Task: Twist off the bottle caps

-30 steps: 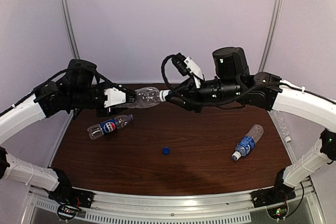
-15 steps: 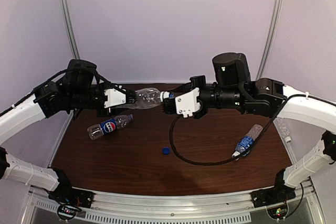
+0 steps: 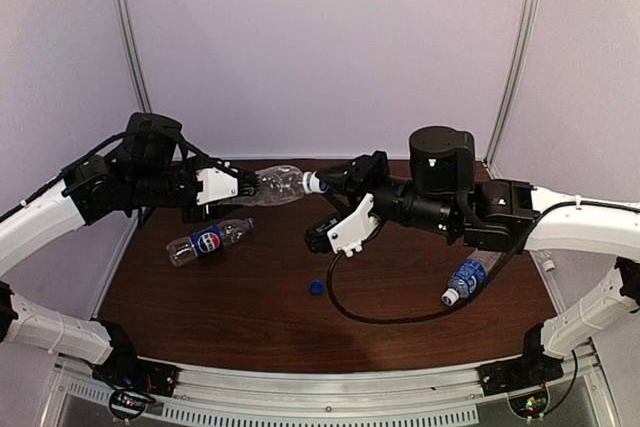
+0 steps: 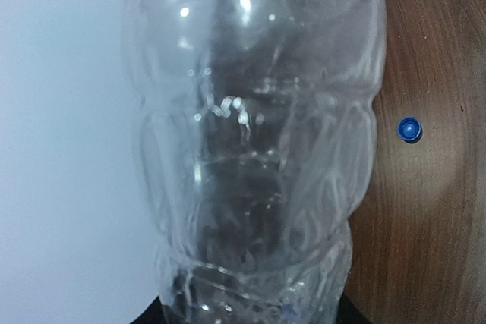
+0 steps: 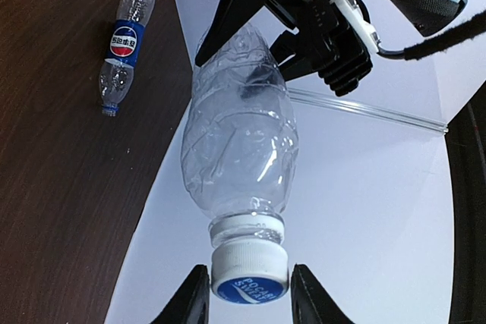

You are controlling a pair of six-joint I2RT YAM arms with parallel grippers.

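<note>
My left gripper [image 3: 250, 187] is shut on the base of an unlabelled clear bottle [image 3: 275, 185] and holds it level above the table's back edge. That bottle fills the left wrist view [image 4: 250, 149]. Its white cap with a blue top [image 3: 313, 183] points right. My right gripper [image 3: 324, 183] is at the cap. In the right wrist view the gripper [image 5: 249, 297] has a finger on each side of the cap [image 5: 249, 267], with narrow gaps. A loose dark blue cap [image 3: 316, 287] lies on the table, also in the left wrist view [image 4: 409, 129].
A Pepsi bottle [image 3: 208, 240] lies at the table's left, also in the right wrist view [image 5: 124, 43]. A blue-labelled bottle [image 3: 470, 272] with a white cap lies at the right. A clear bottle [image 3: 546, 258] shows partly under my right arm. A black cable [image 3: 345, 307] loops above the table.
My right wrist has rolled about the cap, so its camera mount swung from above to below. The cable now hangs below my right arm. The left arm and bottle have stayed still.
</note>
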